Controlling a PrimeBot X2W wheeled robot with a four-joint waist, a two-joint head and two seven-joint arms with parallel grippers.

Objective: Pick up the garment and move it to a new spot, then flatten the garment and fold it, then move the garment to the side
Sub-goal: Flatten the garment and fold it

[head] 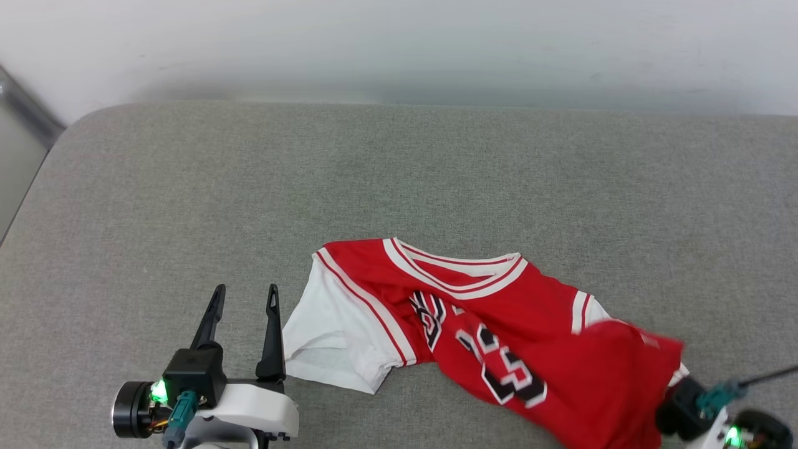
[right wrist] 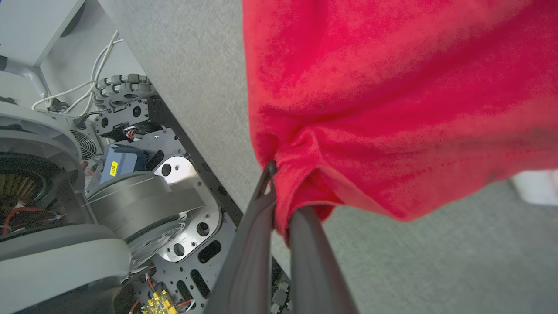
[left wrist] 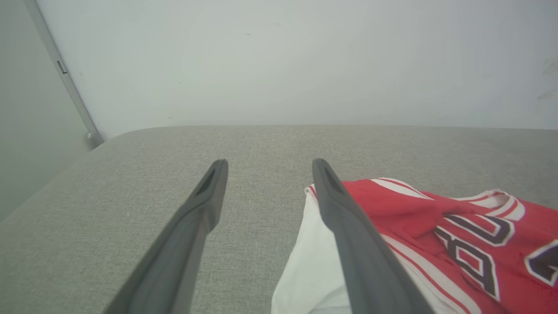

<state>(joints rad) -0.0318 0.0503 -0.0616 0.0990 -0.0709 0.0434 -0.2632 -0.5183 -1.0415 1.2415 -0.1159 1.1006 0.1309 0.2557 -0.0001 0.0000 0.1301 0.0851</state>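
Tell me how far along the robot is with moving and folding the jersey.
Early. Done: the right gripper is shut on a red edge of the garment. In hand: the pick-up; that edge is bunched up, while the rest lies crumpled on the grey surface. The left gripper hangs open beside the white sleeve, holding nothing. Left: moving it, flattening, folding, setting it aside.

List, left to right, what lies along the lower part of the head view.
Open left gripper → white sleeve → red lettered front of the garment → right gripper, shut on the garment's edge.
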